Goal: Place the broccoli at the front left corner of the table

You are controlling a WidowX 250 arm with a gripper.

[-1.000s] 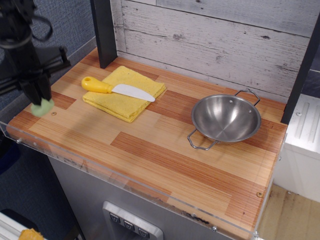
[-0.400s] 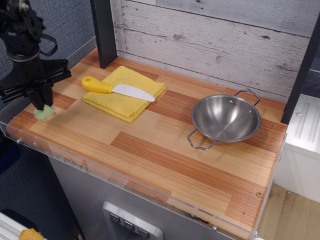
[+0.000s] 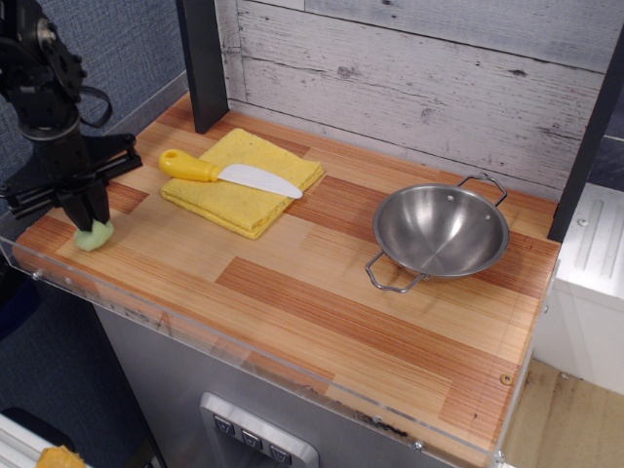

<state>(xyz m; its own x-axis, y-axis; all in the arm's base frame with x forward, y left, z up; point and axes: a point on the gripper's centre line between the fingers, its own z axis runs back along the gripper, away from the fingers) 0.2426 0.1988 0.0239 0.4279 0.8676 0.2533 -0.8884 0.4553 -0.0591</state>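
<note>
The tool (image 3: 91, 222) is clamped on the broccoli (image 3: 94, 235), which rests on the bench (image 3: 322, 292) near its front left corner, so letting go and lifting clear looks next.

Behind my surface: whitewashed plank wall (image 3: 419, 68), two dark posts (image 3: 203, 58), blue-grey textured wall (image 3: 127, 49) at left, pale wood floor (image 3: 561, 419) lower right.
</note>
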